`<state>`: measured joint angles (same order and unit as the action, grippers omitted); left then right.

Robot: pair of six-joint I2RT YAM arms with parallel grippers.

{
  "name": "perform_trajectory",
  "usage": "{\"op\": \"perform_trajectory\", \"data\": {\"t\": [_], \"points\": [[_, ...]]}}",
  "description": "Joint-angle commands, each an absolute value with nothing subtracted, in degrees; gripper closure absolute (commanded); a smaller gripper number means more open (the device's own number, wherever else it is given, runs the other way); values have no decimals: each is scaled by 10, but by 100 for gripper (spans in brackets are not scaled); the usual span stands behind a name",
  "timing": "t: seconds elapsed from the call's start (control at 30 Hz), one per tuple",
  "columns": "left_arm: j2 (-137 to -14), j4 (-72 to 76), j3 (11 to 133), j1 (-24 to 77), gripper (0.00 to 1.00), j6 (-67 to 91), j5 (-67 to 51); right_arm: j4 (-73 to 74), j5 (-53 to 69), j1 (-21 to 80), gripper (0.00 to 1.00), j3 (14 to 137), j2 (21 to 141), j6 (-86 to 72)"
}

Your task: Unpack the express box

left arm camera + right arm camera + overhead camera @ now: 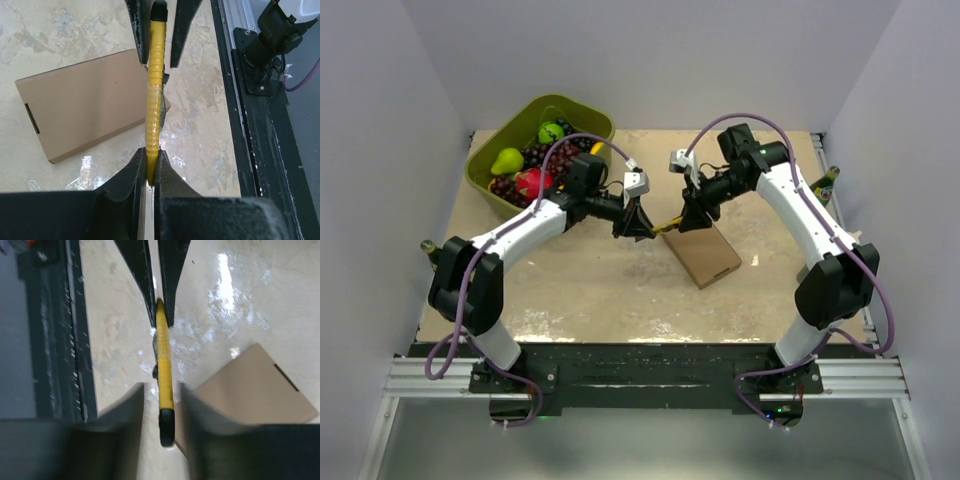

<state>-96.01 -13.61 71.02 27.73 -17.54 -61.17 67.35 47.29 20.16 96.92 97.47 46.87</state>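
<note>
1. Table [590, 290]: a pale top, walled in white on the far side and on both flanks, with a black rail along the near edge. The open room lies at the middle and toward the near side.
2. Fruit tub [578, 108]: olive-green, in the far-left corner, well apart from the work. The left arm's forearm passes close by it, so a wide swing could knock it.
3. Express box [705, 258]: flat, flaps down, lying askew right of centre, near the two grippers and toward the near edge from them. Nothing holds it down, so a blade pressed on it would probably push it along the table.
4. Left gripper [151, 162]: jaws clamped on the yellow end of the cutter.
5. Right gripper [161, 390]: jaws apart, straddling the black end with a gap on each side and gripping nothing. If it draws back askew, a finger could snag the handle.
6. Cutter [155, 85]: yellow and ribbed, spanning the gap between the grippers above the bare table. Pinched at one thin end only, it could pivot or slip out in a quick move.
</note>
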Motion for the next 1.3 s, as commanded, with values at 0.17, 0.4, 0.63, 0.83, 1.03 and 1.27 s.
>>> {"op": "perform_trajectory", "data": {"t": [0.17,0.4,0.63,0.83,1.03,1.27], "points": [[-948,-83,697,275,100,-134,-657,621,623,185,35,943,955,364],[-950,155,636,239,100,105,-703,601,649,181,35,933,971,324],[-941,190,628,233,100,140,-723,541,659,162,36,919,976,262],[-951,237,628,236,100,185,-716,534,679,163,42,922,989,255],[-969,251,645,242,100,202,-719,510,687,163,49,920,991,229],[-978,243,646,250,100,201,-722,501,700,163,52,921,989,220]]}}
